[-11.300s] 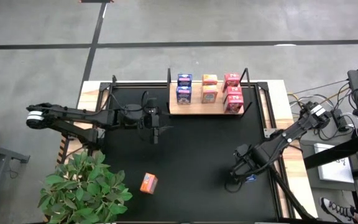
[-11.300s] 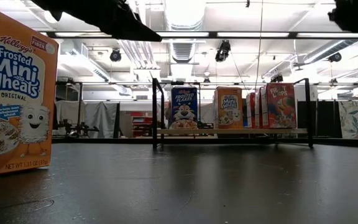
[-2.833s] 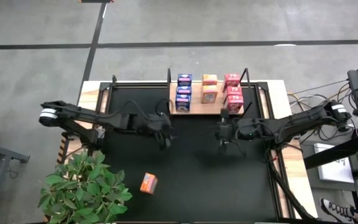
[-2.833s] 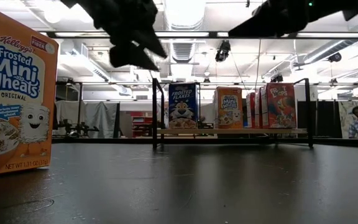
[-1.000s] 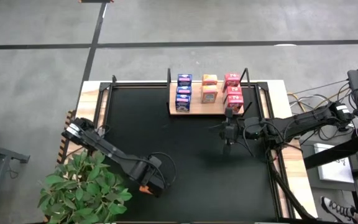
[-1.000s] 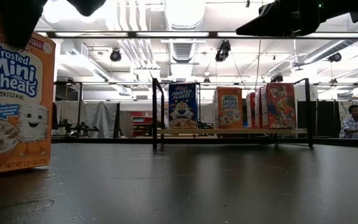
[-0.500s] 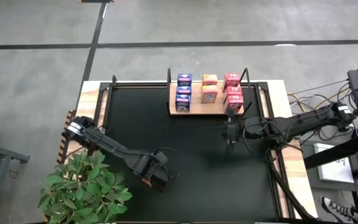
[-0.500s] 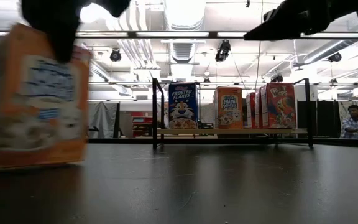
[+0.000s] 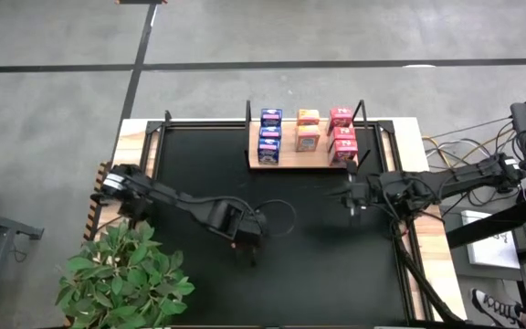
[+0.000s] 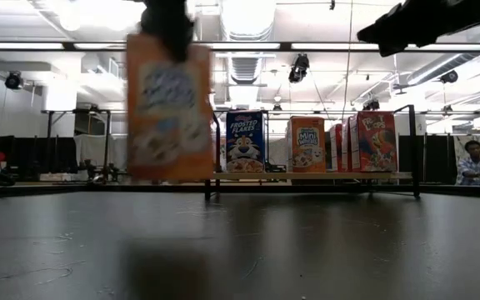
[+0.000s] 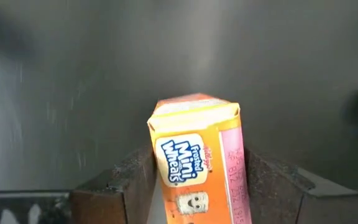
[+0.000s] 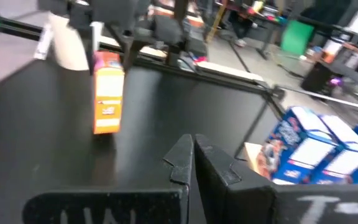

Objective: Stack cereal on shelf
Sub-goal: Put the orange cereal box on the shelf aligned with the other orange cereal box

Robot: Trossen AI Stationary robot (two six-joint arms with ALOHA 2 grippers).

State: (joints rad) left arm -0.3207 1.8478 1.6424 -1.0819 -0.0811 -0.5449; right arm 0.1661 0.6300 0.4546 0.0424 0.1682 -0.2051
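Observation:
My left gripper [image 9: 245, 228] is over the black mat, left of the middle. It is shut on an orange cereal box [image 10: 169, 108], which hangs clear of the table and also shows in the right wrist view [image 12: 109, 93]. The shelf [image 9: 286, 163], a wooden board with black posts, stands on the mat's far side. Several blue, orange and red cereal boxes stand on it by their bases. My right gripper [image 9: 354, 194] hovers shut and holds nothing, near the shelf's right end toward the table's right edge. My left gripper pinches the orange box between its two fingers, one on each of two opposite sides [image 11: 159, 171]. The fingers come from above, pointing steeply down, at the box's upper end [image 10: 169, 40]. The box hangs roughly upright below them, lifted clear of the mat.
A leafy green plant [image 9: 121, 274] stands at the table's near left corner. Cables and equipment [image 9: 500, 174] lie beyond the right edge. The mat [image 9: 318, 265] between my left gripper and the shelf is bare. A person [image 10: 473, 158] sits in the room behind the table.
My left gripper has lifted the orange box off the mat near the front left. It has carried the box toward the table's right and far side, rolling its wrist, so the box has turned about. My right gripper has drawn back a little toward the right edge, still shut.

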